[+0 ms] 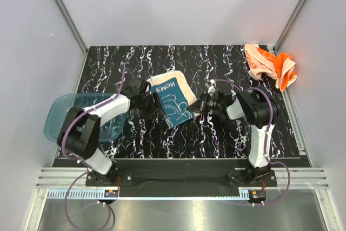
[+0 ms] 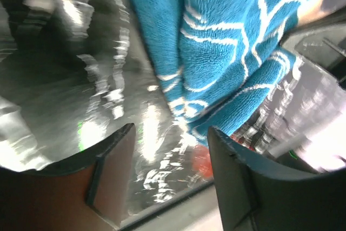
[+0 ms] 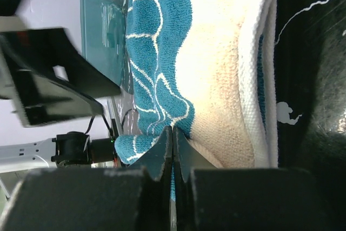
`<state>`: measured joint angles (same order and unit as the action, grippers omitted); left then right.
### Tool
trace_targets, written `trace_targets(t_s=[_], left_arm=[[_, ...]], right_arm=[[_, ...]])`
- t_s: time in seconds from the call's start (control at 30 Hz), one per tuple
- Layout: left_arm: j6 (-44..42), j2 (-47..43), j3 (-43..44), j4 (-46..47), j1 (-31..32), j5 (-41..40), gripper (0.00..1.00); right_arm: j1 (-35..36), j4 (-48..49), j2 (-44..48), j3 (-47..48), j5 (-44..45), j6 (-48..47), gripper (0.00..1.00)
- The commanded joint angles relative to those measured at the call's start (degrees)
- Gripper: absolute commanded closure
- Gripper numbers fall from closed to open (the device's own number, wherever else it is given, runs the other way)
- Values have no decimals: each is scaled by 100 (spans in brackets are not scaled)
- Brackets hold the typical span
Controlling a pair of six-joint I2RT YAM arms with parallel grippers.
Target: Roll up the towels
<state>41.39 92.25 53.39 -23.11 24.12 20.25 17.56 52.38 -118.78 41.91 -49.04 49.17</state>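
Teal towel [image 1: 173, 101], edge pinched in right end effector [image 3: 173, 131]

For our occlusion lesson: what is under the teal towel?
The marbled table shows around the towel, and its cream border beside the teal. The right gripper pinches one edge. Beneath the middle is covered.

Beyond my left jaws the surface [image 2: 65, 79] is smeared by blur; the teal towel [image 2: 232, 52] ahead of them runs off the top edge. Between my right jaws its hem is hidden. Lettering on the orange towel [image 1: 268, 64] is too small to read.
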Motion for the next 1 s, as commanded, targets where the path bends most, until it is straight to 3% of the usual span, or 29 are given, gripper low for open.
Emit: trace_targets(t_s=[0.0,0.2,0.43,0.97], left_arm=[[-885,-750,584,-562,425,-2168,39],[-2309,-604,1095,-327,1955,-3421,43],[-3118,143,1191,307,3010,-3475,43],[-3216,1260,1367,343,2976,-4416,42]], right_arm=[[-25,-105,-101,-25,184,-302,100],[-25,-123,-154,10,175,-302,100],[-25,-184,-224,45,149,-329,100],[-69,-88,-418,107,35,-241,100]])
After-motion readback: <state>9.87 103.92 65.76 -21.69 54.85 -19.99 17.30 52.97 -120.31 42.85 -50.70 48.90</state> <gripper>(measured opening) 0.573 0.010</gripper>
